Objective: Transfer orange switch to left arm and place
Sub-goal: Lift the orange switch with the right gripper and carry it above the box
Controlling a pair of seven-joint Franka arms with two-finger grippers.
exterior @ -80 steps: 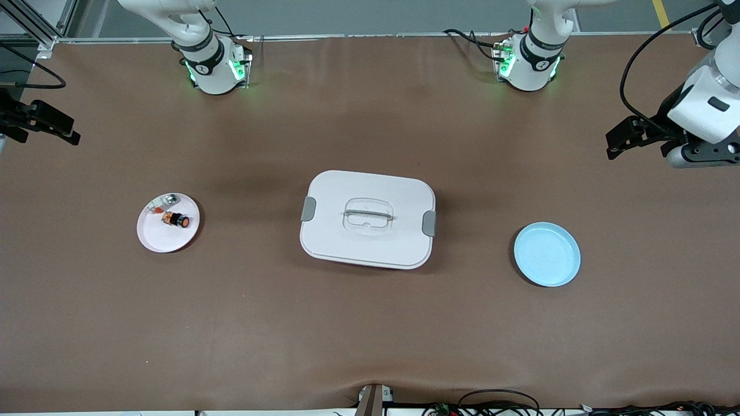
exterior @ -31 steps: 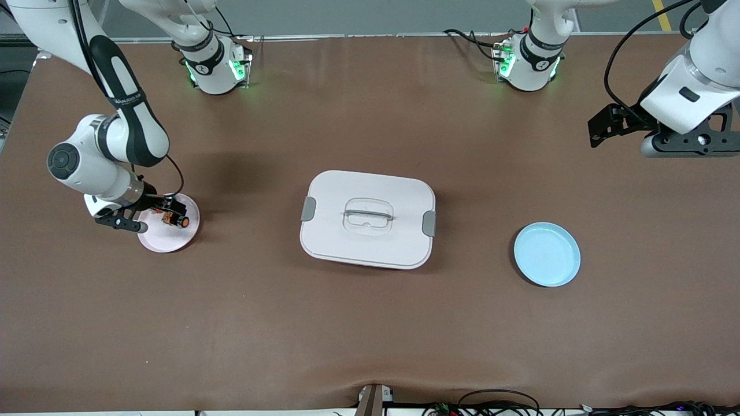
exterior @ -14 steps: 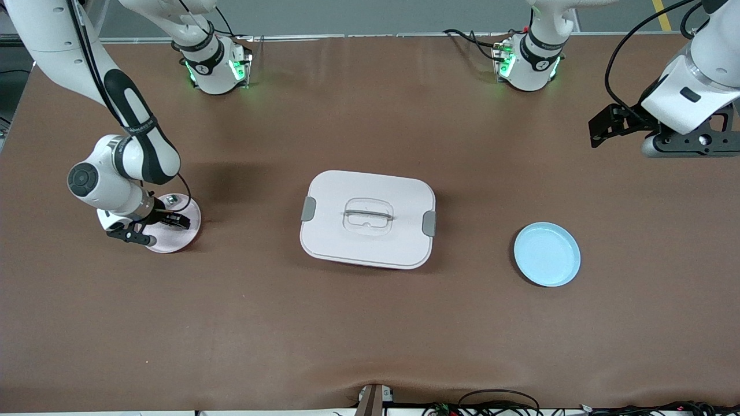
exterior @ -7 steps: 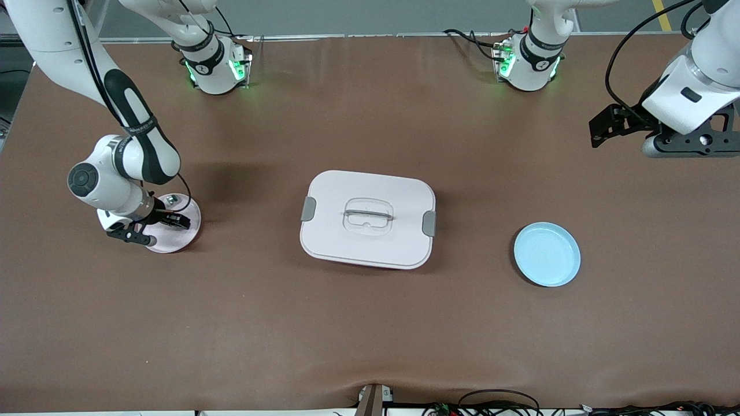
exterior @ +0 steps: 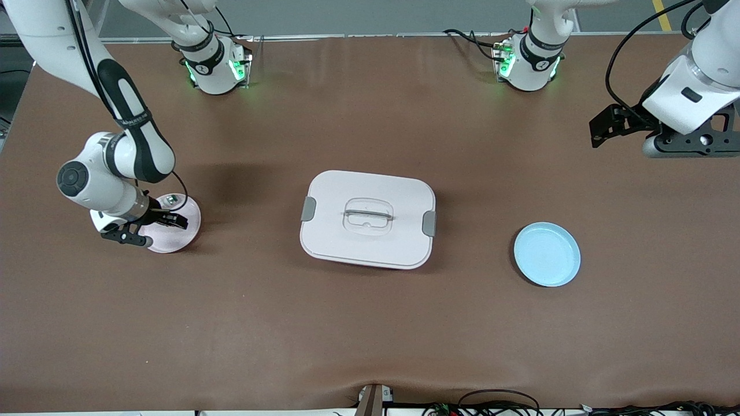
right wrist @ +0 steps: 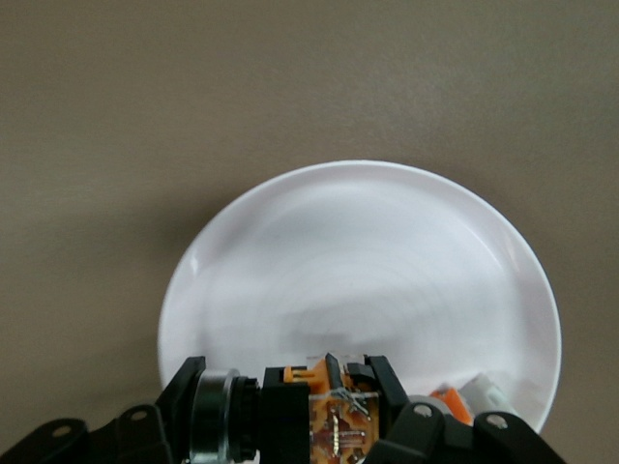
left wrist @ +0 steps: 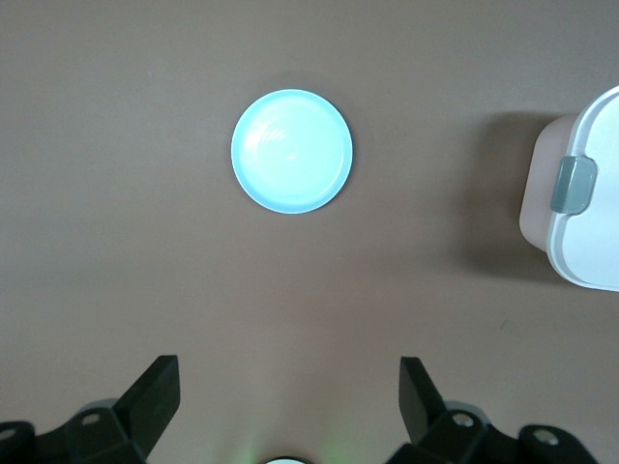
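The right arm's black two-finger gripper (exterior: pixel 173 220) is over the small round pink plate (exterior: pixel 185 237) at the right arm's end of the brown table (exterior: pixel 370 323), and its fingers are clamped on the tiny stubby orange push-button switch with a black ring (right wrist: pixel 334 420), which the right wrist view shows pinched just above the plate's surface. A little clear-and-silver part with a red-orange bit (exterior: pixel 170 200) sits on the same plate, at its edge farthest from the front camera. The big white rounded lidded box with grey side latches (exterior: pixel 367 219) is mid-table, well apart from both plates. The left arm's black gripper (left wrist: pixel 290 391) waits with its fingers spread wide, up over bare table at the left arm's end, with the small round light-blue plate (exterior: pixel 547 254) below it, nearer the front camera.
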